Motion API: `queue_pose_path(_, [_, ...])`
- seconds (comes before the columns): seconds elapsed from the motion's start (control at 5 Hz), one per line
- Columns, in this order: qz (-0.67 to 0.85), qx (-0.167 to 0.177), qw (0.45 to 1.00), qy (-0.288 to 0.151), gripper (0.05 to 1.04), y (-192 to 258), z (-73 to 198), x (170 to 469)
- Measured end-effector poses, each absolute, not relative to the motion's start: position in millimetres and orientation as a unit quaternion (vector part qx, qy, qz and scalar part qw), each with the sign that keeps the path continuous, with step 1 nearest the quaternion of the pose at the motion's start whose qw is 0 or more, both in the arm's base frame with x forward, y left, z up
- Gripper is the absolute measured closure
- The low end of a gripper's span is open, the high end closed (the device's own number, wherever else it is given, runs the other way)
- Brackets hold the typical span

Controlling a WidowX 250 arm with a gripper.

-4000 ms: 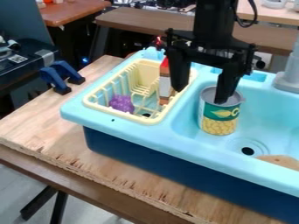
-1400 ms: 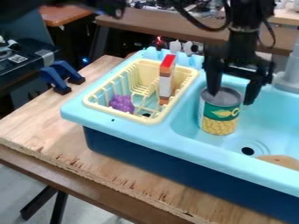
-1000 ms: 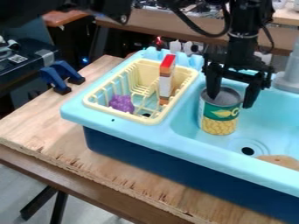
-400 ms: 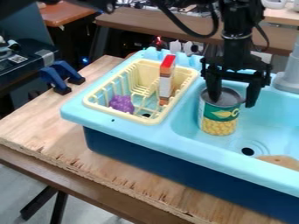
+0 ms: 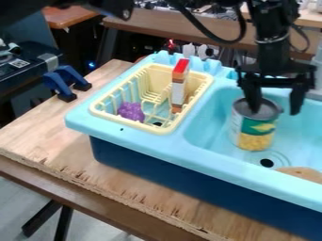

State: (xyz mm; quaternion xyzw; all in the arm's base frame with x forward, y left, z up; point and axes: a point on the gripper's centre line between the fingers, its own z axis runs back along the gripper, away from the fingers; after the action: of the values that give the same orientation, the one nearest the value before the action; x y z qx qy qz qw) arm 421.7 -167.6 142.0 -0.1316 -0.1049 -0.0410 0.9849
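The black gripper point(image 5: 274, 113) hangs over the right part of the sink, open, its two fingers well apart. Its left finger point(image 5: 253, 96) reaches down to the grey top of a corn can point(image 5: 256, 140); whether the tip is inside the rim, I cannot tell. The right finger is beyond the can's right side. Upright in the light-blue sink point(image 5: 207, 123), the can is just behind the drain, with its green and yellow label turned toward the right.
Left of the basin, a cream dish rack point(image 5: 161, 129) holds purple toy grapes point(image 5: 131, 111) and an upright red, white and brown box point(image 5: 179, 84). A brown item point(image 5: 301, 173) lies at the sink's right. The grey faucet point(image 5: 317, 73) stands behind.
Compared with the frame just before, the gripper has moved right, and the can has shifted right and slightly nearer the drain, its label turning. Rack, grapes and box are unmoved.
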Motion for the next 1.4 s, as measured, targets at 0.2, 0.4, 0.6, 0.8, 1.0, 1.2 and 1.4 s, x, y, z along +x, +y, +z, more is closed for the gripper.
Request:
queue_pose_path(0.2, [-0.060,-0.135,0.984,-0.101,0.082,-184,143,420])
queue_pose_path(0.4, [-0.066,-0.144,0.983,-0.095,0.082,-193,141,415])
queue_pose_path(0.6, [-0.071,-0.159,0.980,-0.094,0.082,-203,142,412])
queue_pose_path(0.8, [-0.094,-0.184,0.974,-0.097,0.082,-226,144,405])
queue_pose_path(1.0, [-0.127,-0.209,0.964,-0.103,0.082,-252,147,398])
queue_pose_path(1.2, [-0.147,-0.204,0.962,-0.107,0.082,-263,147,399])
queue_pose_path(1.4, [-0.145,-0.190,0.964,-0.118,0.082,-262,145,400])
